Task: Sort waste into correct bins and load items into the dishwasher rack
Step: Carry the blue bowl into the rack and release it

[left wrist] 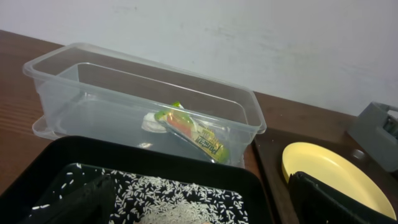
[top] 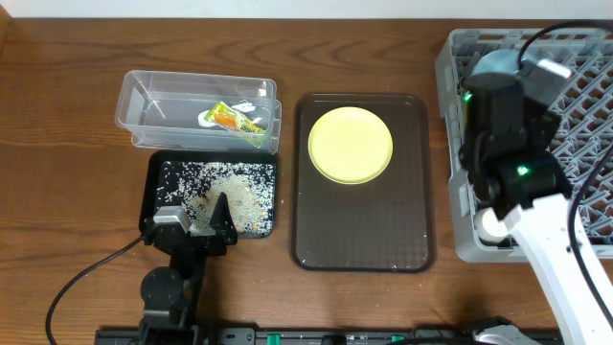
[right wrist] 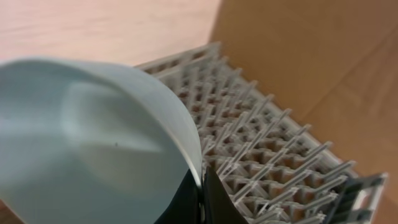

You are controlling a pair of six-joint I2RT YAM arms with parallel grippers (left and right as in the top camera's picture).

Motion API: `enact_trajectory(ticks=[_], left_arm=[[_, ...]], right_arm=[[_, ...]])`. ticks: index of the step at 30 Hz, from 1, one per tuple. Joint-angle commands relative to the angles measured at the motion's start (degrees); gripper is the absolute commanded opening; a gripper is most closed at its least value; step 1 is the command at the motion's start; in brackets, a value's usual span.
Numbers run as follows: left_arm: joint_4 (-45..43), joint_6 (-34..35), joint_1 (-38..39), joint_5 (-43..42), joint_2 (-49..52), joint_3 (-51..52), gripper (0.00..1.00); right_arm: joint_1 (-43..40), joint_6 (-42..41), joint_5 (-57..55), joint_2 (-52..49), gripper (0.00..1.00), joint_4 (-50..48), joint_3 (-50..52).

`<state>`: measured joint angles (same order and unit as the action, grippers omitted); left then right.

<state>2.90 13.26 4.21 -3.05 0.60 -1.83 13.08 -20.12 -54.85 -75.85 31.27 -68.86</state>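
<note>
Right claw [right wrist: 200, 188] pinches smooth rounded blue bowl [right wrist: 81, 143] — above lattice rack [right wrist: 267, 155].

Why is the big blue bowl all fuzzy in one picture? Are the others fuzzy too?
Right wrist: the light blue bowl is very close to the lens, so it blurs; the rack behind is sharper. Left wrist: the wrapper is fairly clear, but the left gripper has dark, soft fingers at the bottom. Overhead: evenly lit and sharp.

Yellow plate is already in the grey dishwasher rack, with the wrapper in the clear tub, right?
No: the overhead view shows the yellow plate on the dark brown serving tray, not in the rack. The wrapper is in the clear tub.
</note>
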Motion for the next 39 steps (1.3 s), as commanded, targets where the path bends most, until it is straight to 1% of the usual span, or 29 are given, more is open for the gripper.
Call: enact_trajectory(ticks=[1,3,7,12,14,18,25,30,31,35,37,39], left_arm=[[0.81,-0.55,-0.28,0.07,-0.37,1.6,0.91],[0.83,-0.55,-0.28,0.04,-0.37,1.6,0.91],[0.83,-0.55,-0.28,0.04,-0.37,1.6,0.91],[0.83,-0.55,-0.28,0.04,-0.37,1.6,0.91],[0.81,-0.55,-0.28,0.04,-0.37,1.6,0.91],[0.81,-0.55,-0.28,0.07,-0.37,1.6,0.91],[0.81,-0.55,-0.28,0.07,-0.37,1.6,0.91],[0.81,-0.55,-0.28,0.04,-0.37,1.6,0.91],[0.83,-0.55,-0.28,0.04,-0.37,1.6,0.91],[0.81,-0.55,-0.28,0.04,-0.37,1.6,0.91],[0.81,-0.55,-0.28,0.07,-0.37,1.6,0.91],[0.81,-0.55,-0.28,0.04,-0.37,1.6,0.91]], right_arm=[[-4.31,8.5,-4.11,-4.22,0.01,-4.15,-0.17],[-6.36,11.54,-4.11,-6.93,0.01,-7.26,-0.17],[-9.33,13.64,-4.04,-12.76,0.01,-11.65,-0.17],[-11.47,20.26,-4.04,-19.34,0.01,-18.27,-0.17],[-11.67,21.68,-3.96,-21.22,0.01,-19.71,-0.17],[-10.34,22.38,-1.05,-23.58,0.01,-19.06,-0.17],[-5.46,22.34,-1.07,-26.91,0.01,-16.52,-0.13],[-2.71,22.34,-1.84,-27.12,0.02,-15.15,-0.13],[-2.36,22.34,-2.99,-27.12,0.01,-15.28,-0.13],[-2.43,23.5,-9.75,-27.12,0.01,-18.91,-0.13],[-3.41,26.47,-10.01,-27.15,0.01,-21.4,-0.13],[-4.48,26.51,-9.97,-27.12,0.01,-22.95,-0.13]])
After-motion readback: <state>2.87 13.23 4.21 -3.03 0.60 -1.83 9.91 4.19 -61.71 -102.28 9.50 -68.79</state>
